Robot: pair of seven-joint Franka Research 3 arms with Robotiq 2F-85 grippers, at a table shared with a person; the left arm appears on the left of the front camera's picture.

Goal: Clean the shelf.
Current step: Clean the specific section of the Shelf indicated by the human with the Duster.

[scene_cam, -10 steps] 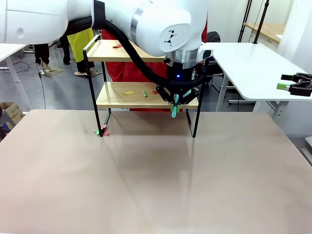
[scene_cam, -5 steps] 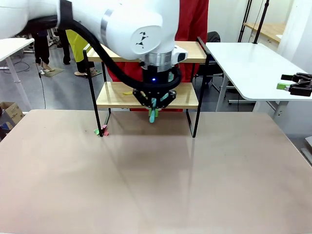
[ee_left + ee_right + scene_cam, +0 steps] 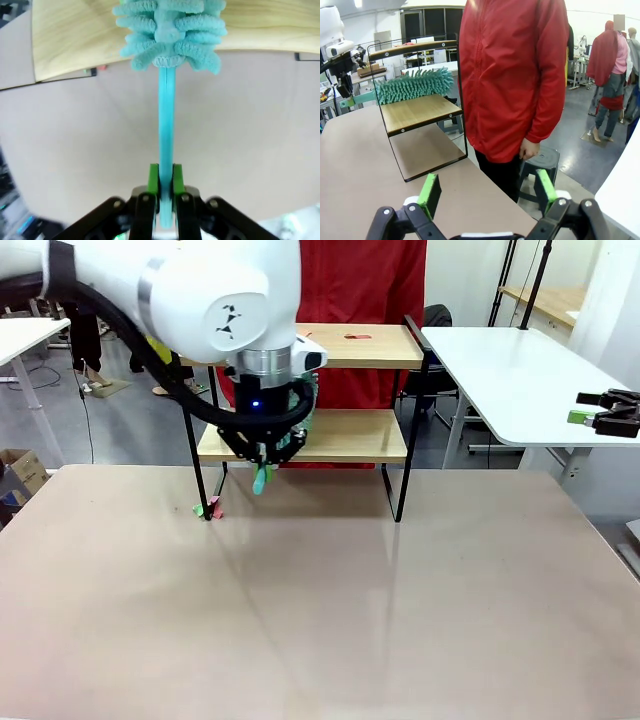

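– Front view: where does the shelf point(image 3: 350, 435) stand?
– At the far edge of the table point(image 3: 320, 610), about midway along it. It is upright on its black legs, with two wooden boards one above the other.
– Anything lying about it?
– A small red scrap point(image 3: 357, 337) lies on the shelf's top board. Green and pink scraps point(image 3: 207, 508) lie on the table at the shelf's front left foot.
– And the left pincer point(image 3: 262, 468)?
– Just in front of the shelf's lower board, toward its left end. Left wrist view has its green pads point(image 3: 154, 177) clamped on the thin handle of a teal duster point(image 3: 167, 30). The fluffy head reaches over the edge of that board.
– From the other side?
– Right wrist view has the duster's head lying on the lower board, under the top one. The right pincer point(image 3: 487, 182) is well apart from the shelf, its pads spread wide with nothing between them. A person in a red jacket point(image 3: 512, 75) stands just beside the shelf, on its side away from the robot.
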